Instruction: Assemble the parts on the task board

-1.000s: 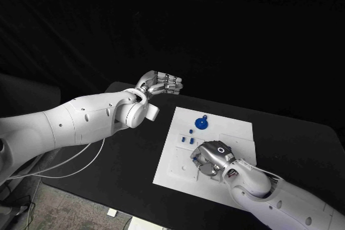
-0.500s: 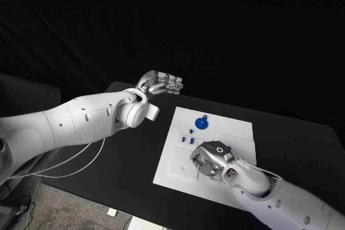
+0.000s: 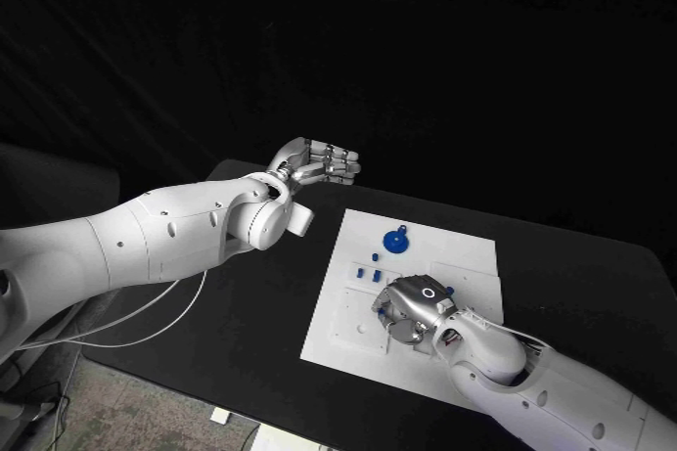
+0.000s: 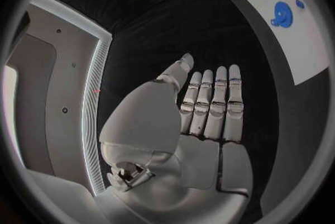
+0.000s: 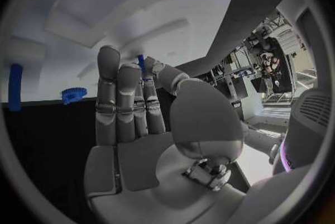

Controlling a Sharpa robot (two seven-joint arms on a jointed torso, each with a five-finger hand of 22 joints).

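The white task board [image 3: 466, 250] lies mid-table. On its far part sit a round blue gear [image 3: 396, 241] with a small blue peg [image 3: 402, 227] just beyond it, and a few small blue pieces [image 3: 370, 273]. My right hand [image 3: 409, 309] is low over the board's middle. In the right wrist view its thumb and a finger pinch a small blue part [image 5: 142, 62], with the gear [image 5: 72, 94] and a blue peg [image 5: 14, 87] beyond. My left hand [image 3: 313, 163] hovers off the board's far left corner, fingers straight and side by side [image 4: 213, 106], holding nothing.
The black table [image 3: 254, 304] runs around the board, with bare surface to the left and right of it. White cables [image 3: 156, 319] hang below my left arm near the table's left edge. The left wrist view shows the gear [image 4: 282, 13] on the board [image 4: 307, 51].
My right hand and forearm have edged slightly along the board. The left hand and the loose parts have stayed where they were.
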